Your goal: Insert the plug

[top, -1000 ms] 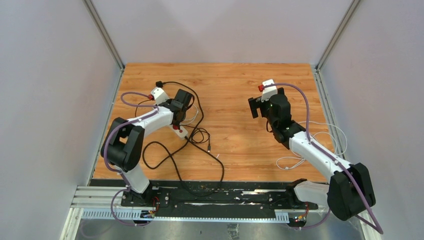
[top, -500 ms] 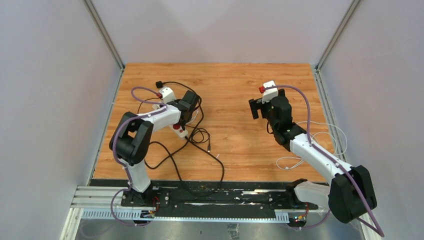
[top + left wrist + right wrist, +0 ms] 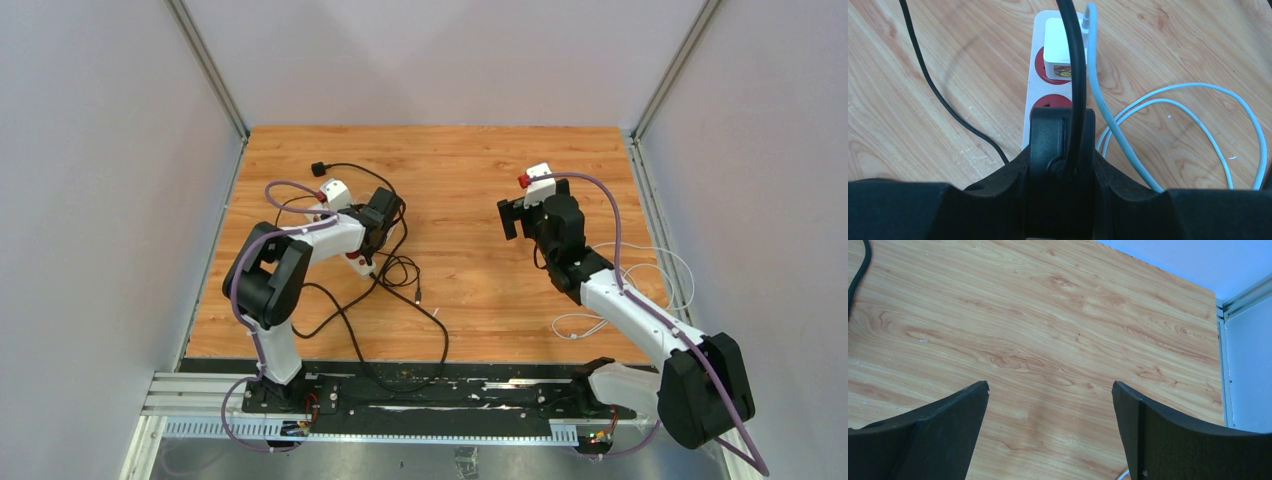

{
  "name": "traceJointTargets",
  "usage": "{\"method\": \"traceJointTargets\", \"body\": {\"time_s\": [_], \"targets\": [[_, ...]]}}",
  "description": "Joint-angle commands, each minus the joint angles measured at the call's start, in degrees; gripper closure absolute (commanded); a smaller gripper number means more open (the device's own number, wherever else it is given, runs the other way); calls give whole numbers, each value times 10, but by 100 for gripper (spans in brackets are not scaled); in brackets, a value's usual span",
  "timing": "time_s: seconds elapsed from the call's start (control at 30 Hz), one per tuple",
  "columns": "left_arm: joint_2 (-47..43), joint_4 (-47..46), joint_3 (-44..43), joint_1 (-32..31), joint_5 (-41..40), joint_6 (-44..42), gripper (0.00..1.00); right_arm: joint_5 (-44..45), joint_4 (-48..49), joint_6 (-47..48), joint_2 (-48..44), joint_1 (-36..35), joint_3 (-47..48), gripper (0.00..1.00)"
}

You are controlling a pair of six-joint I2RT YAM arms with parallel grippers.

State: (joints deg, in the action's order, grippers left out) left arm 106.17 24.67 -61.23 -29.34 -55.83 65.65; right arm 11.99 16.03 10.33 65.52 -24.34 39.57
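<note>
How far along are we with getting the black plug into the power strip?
Done: the left gripper is shut on the black plug. In hand: the plug is poised at the nearer red socket of the power strip; the farther one holds a white charger. Left: line up, press in, release; no seating shows. The right gripper is open, holding nothing.

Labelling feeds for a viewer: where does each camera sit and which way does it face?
Top external: above and behind the bases, looking down on the table; left arm and right arm show whole.
Left wrist: on the left arm, looking down past the left gripper, shut on the black plug, at the power strip.
Right wrist: on the right arm, angled down at bare wood; the right gripper, open, frames it.
Shared: top and left wrist both show the power strip and black cable.
</note>
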Motion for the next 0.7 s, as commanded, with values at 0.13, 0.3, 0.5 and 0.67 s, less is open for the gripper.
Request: {"method": "traceJointTargets", "body": {"time_s": [0.13, 0.3, 0.5, 0.67], "targets": [[42, 109, 58, -34, 267, 14, 100, -6, 14, -3, -17, 7, -7, 0], [7, 143, 27, -34, 231, 10, 100, -7, 10, -2, -24, 7, -6, 0], [-13, 152, 3, -34, 200, 7, 83, -2, 3, 0, -46, 7, -5, 0], [-7, 155, -9, -34, 192, 2, 73, -7, -8, -1, -66, 7, -2, 0]]}}
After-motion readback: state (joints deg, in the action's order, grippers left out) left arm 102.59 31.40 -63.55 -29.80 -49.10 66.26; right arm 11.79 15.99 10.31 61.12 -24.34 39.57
